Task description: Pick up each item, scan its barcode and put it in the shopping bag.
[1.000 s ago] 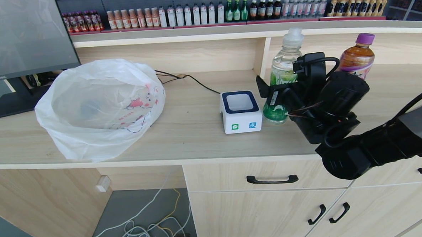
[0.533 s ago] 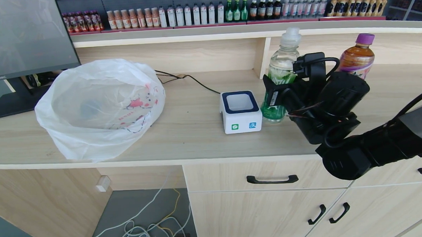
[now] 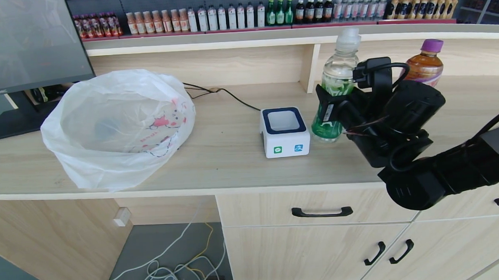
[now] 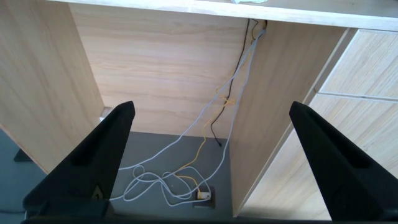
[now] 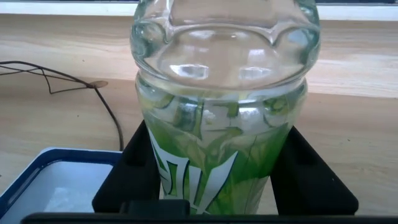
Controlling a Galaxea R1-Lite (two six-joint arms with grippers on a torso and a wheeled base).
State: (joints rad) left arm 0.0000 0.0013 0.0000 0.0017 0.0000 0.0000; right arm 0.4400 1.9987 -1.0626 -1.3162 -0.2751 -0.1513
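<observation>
A clear bottle with a green label stands upright just right of the white barcode scanner. My right gripper is shut on its lower body, and I cannot tell whether its base touches the counter. In the right wrist view the bottle sits between the black fingers of the right gripper, with the scanner beside it. The white shopping bag lies open at the counter's left. My left gripper hangs open below the counter, holding nothing.
A brown drink bottle with a purple cap stands behind my right arm. A monitor is at the far left, and a black cable runs behind the scanner. Bare counter lies between bag and scanner. Loose cables lie on the floor.
My right gripper's fingers closed onto the green-labelled bottle. The bottle rose slightly with the arm. The bag and the scanner stayed put.
</observation>
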